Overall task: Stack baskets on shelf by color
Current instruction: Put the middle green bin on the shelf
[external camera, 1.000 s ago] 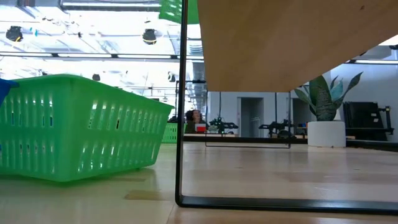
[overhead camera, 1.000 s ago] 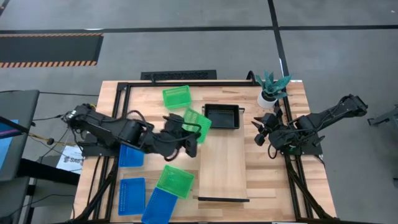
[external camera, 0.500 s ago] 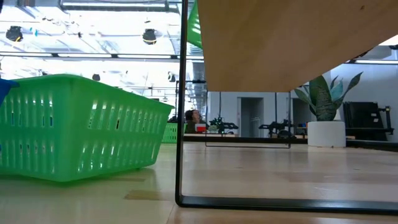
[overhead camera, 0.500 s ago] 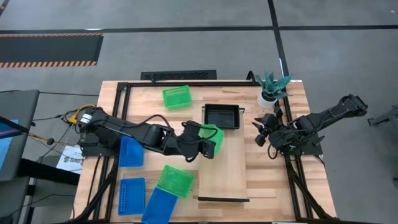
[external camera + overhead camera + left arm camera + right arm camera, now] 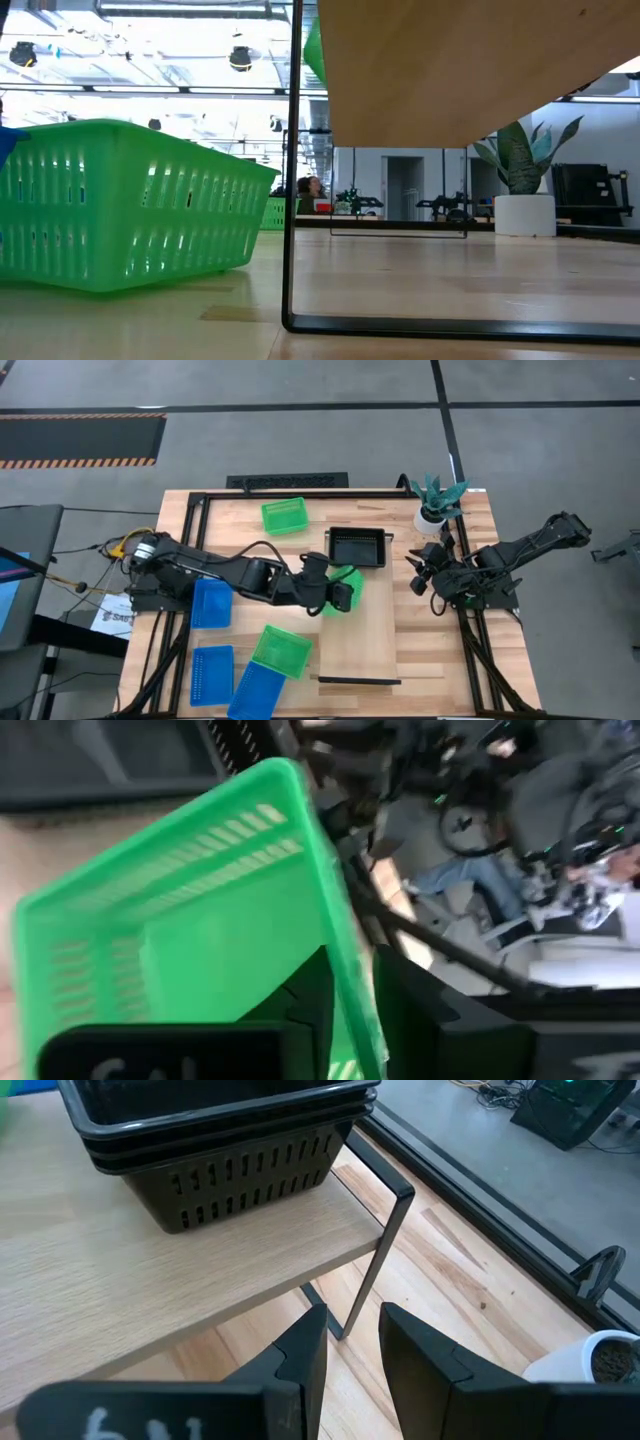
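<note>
Item: green basket [image 5: 344, 586], held. Left hand [image 5: 338, 594] reaches across the bench [image 5: 450, 660] to the left edge of the shelf [image 5: 362, 622]; its fingers [image 5: 312, 995] are nearly closed on the basket's rim wall, one finger inside and one outside. The basket hangs tilted at the hand's tip, over the shelf's left side, just in front of the black stack.

Item: black baskets [image 5: 357, 546], stacked at the far end of the shelf, nested, beside the end rail [image 5: 372, 1260].

Item: second green basket [image 5: 284, 515], on the bench at the far left of the shelf, well apart from the hand.

Item: third green basket [image 5: 281, 650], on the bench near the shelf's near-left corner, its edge resting on a blue one [image 5: 256, 691].

Item: two more blue baskets [image 5: 210, 603], [image 5: 211, 674], on the bench's left side, under and in front of the left arm.

Item: right hand [image 5: 421, 572], idle at the right of the shelf, near a potted plant [image 5: 435, 502], fingers [image 5: 300, 1350] slightly parted and empty.
</note>
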Action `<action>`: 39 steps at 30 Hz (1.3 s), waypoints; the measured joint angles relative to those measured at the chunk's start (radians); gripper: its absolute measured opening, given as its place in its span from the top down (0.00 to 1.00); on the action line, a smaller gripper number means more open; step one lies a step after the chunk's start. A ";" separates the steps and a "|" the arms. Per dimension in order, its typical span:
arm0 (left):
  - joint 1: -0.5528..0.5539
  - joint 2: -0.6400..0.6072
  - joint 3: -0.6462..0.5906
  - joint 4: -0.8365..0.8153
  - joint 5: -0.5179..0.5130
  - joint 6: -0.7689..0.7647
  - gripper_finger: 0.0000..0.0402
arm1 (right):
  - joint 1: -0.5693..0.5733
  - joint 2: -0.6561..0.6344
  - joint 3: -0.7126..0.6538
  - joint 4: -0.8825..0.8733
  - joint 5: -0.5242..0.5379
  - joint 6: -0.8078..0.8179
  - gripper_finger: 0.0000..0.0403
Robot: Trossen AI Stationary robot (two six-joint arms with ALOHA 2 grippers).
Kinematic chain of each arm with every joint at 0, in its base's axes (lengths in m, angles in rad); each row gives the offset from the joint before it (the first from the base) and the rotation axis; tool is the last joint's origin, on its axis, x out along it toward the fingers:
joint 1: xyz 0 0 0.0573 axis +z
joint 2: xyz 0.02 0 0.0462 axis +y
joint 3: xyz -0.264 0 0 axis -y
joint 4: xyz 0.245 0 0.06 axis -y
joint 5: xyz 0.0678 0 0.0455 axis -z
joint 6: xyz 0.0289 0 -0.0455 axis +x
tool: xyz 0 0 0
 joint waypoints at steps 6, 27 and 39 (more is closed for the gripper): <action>0.007 -0.002 0.000 0.031 0.001 0.018 0.73 | 0.000 0.000 0.000 0.001 0.000 0.000 0.71; 0.035 -0.024 0.000 0.082 0.274 0.327 0.58 | 0.134 -0.004 0.082 0.241 -0.026 -0.108 0.71; 0.022 -0.062 -0.001 -0.116 0.280 0.431 0.58 | 0.461 0.052 0.117 0.376 -0.081 -0.024 0.74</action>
